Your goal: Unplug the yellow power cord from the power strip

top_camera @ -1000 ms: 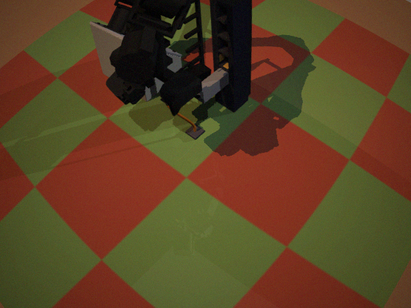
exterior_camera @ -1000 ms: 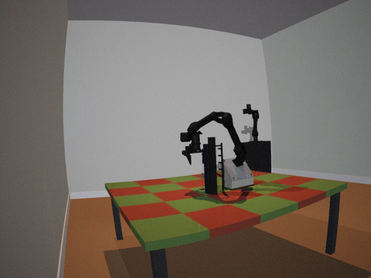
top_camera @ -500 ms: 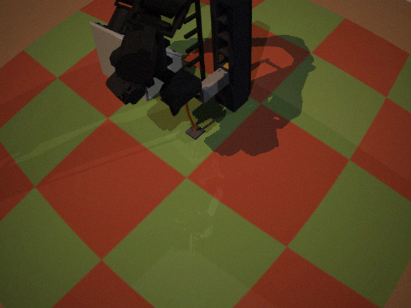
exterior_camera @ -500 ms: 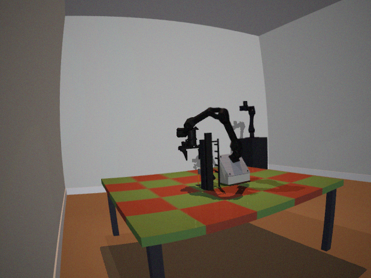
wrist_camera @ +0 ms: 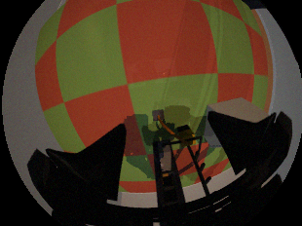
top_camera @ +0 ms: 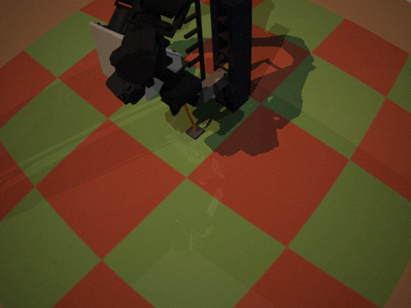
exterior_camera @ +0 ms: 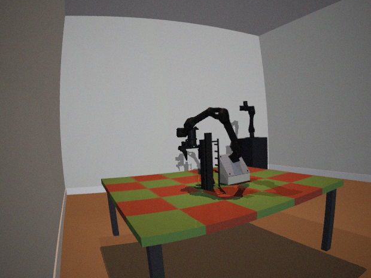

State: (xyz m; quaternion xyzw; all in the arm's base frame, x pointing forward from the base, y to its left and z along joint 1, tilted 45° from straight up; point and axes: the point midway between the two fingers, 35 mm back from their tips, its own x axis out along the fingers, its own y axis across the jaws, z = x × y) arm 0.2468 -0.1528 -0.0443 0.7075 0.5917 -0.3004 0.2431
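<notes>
Presently, jaws: spread wide, gripping nothing.
Cord (top_camera: pixel 189 116): thin, orange-yellow, curving to a flat square base.
Strip (top_camera: pixel 232 48): tall dark upright block.
Tabletop (exterior_camera: pixel 173 222): glossy red-green checks; legs seen only from the exterior view.

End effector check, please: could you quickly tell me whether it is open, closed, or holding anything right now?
End effector: open wide, holding nothing; the thin yellow power cord hangs free below it.

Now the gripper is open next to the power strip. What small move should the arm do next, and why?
Probably a short lift up and away. The gripper is open and holds nothing, and the yellow cord hangs loose toward its small anchor block, yet the fingers sit close beside the upright power strip. Backing off gives clear separation.
</notes>
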